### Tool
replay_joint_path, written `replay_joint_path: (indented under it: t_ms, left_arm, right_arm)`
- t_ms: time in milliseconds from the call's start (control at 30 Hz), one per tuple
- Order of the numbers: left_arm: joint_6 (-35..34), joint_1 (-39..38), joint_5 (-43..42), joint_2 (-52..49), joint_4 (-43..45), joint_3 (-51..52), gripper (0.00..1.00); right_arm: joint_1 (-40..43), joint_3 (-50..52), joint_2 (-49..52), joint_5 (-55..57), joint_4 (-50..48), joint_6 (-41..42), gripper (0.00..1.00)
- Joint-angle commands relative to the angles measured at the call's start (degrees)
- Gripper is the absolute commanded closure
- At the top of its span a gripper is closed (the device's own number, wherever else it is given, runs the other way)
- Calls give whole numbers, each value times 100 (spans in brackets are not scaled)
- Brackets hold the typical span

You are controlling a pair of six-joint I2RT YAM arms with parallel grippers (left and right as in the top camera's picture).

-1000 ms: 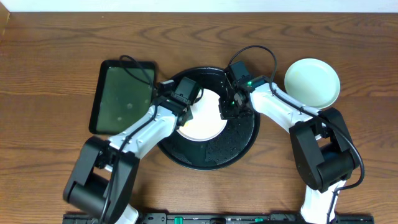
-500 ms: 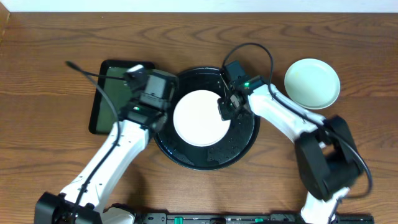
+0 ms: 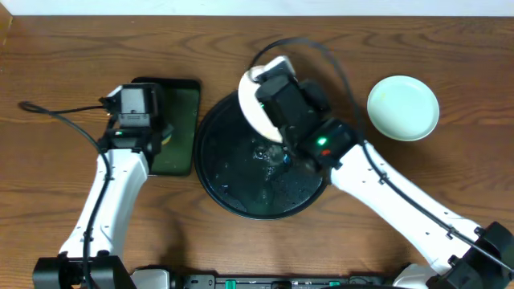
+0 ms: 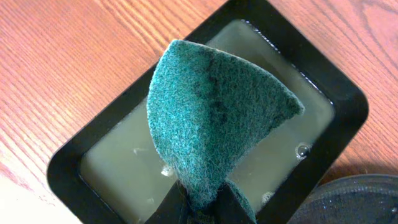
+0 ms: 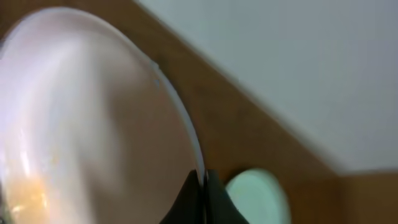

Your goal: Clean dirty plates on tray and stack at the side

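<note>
My right gripper (image 5: pixel 203 182) is shut on the rim of the white plate (image 3: pixel 254 102). It holds that plate tilted on edge above the far side of the round black tray (image 3: pixel 233 181). The plate (image 5: pixel 93 124) fills the left of the right wrist view. A mint-aqua plate (image 3: pixel 403 107) lies on the table to the right, also showing as a pale disc (image 5: pixel 258 196) past the fingers. My left gripper (image 4: pixel 202 200) is shut on a green scouring pad (image 4: pixel 211 118), which hangs over the liquid in the dark green rectangular tray (image 4: pixel 348 106).
The rectangular tray (image 3: pixel 183 120) sits directly left of the round tray and holds murky liquid. The round tray's floor is wet, with droplets and suds near its middle (image 3: pixel 269 156). Its edge (image 4: pixel 360 199) shows at the lower right of the left wrist view.
The left arm swung left off the round tray to the rectangular tray, carrying the pad. The right gripper lifted the white plate off the round tray and tipped it up on edge.
</note>
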State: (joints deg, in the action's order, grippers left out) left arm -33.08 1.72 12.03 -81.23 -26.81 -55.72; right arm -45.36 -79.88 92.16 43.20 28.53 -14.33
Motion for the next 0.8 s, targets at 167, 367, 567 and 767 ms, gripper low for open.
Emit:
replay_joint_path:
  t_ms: [167,367,567,767]
  left_arm:
    - [162,111,-284,-11,7,48,92]
    - [157,111,-284,-11,7,48,92]
    - [157,111,-284,-11,4,48,92]
    - [157,111,-286,-11,2,48,92]
  right_arm:
    - [-540,-61,-55,1576,-1388,-3480,99]
    - [-710,-61,-55,1853,-2225,-4736,99]
    - [-723,-59,-55,1784,-2295,-4157,99]
    - [-385,-59,118,-1045,267,-2310,99]
